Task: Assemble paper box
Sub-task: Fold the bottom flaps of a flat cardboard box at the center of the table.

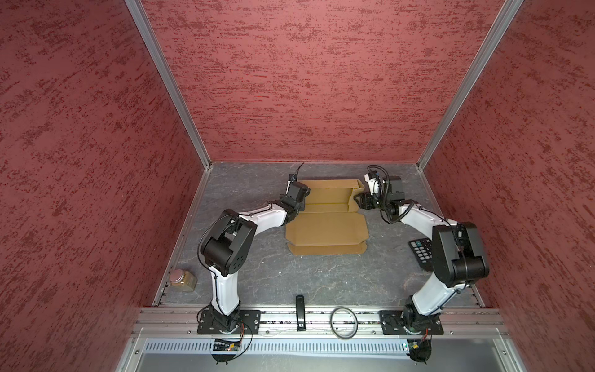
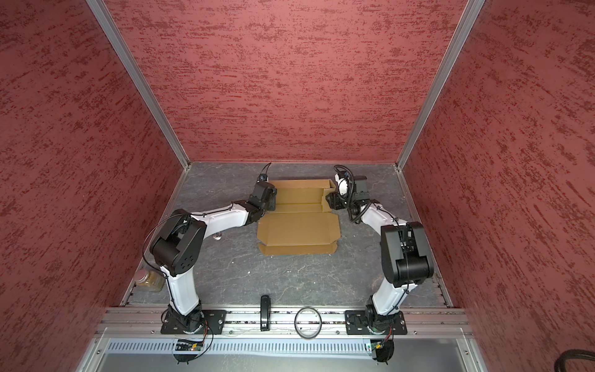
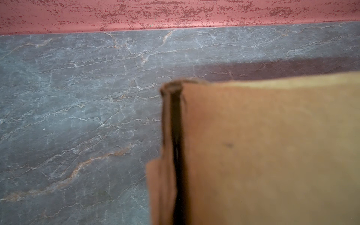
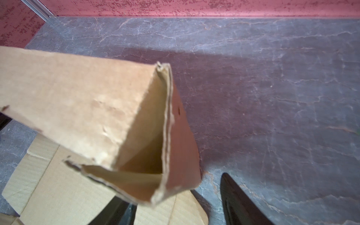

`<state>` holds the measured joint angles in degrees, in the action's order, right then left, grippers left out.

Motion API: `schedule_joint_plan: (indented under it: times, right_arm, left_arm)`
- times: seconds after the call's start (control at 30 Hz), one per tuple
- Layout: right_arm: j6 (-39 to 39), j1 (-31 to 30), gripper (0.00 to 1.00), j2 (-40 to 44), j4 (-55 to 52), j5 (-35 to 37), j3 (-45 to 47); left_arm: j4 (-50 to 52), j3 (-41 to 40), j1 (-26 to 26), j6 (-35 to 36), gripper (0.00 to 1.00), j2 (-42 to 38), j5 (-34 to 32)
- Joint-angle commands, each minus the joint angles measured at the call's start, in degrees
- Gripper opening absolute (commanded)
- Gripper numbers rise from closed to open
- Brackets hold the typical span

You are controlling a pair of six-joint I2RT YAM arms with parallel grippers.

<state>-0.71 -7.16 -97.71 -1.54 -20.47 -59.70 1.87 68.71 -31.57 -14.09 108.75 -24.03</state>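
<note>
**Box.** The paper box lies on the counter toward its far half, between the 2 arms. The near panels and front flap are flat. The far strip, the rear wall, is raised with its top part folded at an angle.

**Left gripper**. It sits at the left end of the rear wall and is closed. Its fingers are hidden in every view. The left wrist view shows only the wall's end edge, very close, so I cannot tell whether it pinches the cardboard or merely presses it. My reading is that it anchors this end so the fold does not spring back open.

**Right gripper**. It sits at the right end of the same wall with its jaws apart, gripping nothing. In the right wrist view its 2 fingers stand on either side of the loose end flap, which hangs at an angle off the wall's open end.

**Judgement.**
- The step is probably closing on that flap to fold it inward.
- The task looks early, since only 1 wall is formed.
- There is a risk that the crease relaxes if the left end slips.
</note>
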Motion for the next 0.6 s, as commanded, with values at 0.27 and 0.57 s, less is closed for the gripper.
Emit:
schedule_joint_plan:
  times: [0.27, 0.57]
  right_arm:
    - [-0.1, -2.3, 0.60, -1.7, 3.6, -0.4, -2.8]
    - [0.4, -3.6, 0.58, -2.0, 4.4, 1.3, -2.0]
  left_arm:
    - [2.8, 2.3, -1.6, 0.9, 0.00, 1.8, 1.8]
    - [3.3, 3.2, -2.0, 0.4, 0.00, 2.1, 2.1]
